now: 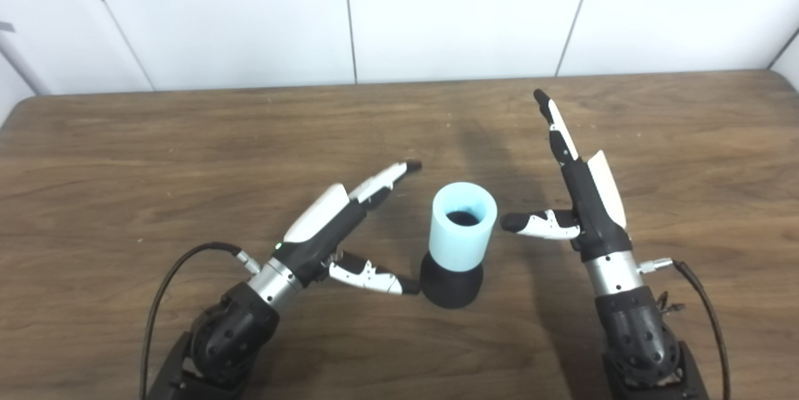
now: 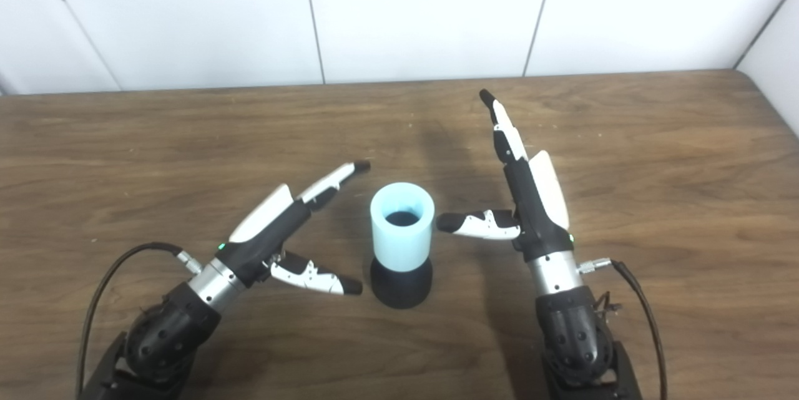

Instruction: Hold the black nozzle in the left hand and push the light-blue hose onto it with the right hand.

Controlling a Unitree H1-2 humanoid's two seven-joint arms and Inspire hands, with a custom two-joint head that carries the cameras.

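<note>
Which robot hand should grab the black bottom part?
Probably the left hand: it is open, low beside the black nozzle, thumb almost at it. The open right hand sits higher, by the light-blue hose.

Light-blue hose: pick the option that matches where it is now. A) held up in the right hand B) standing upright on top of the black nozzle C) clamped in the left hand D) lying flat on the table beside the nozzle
B: the light-blue hose stands upright on the black nozzle, with the left hand and the right hand open either side, fingers spread.
</note>
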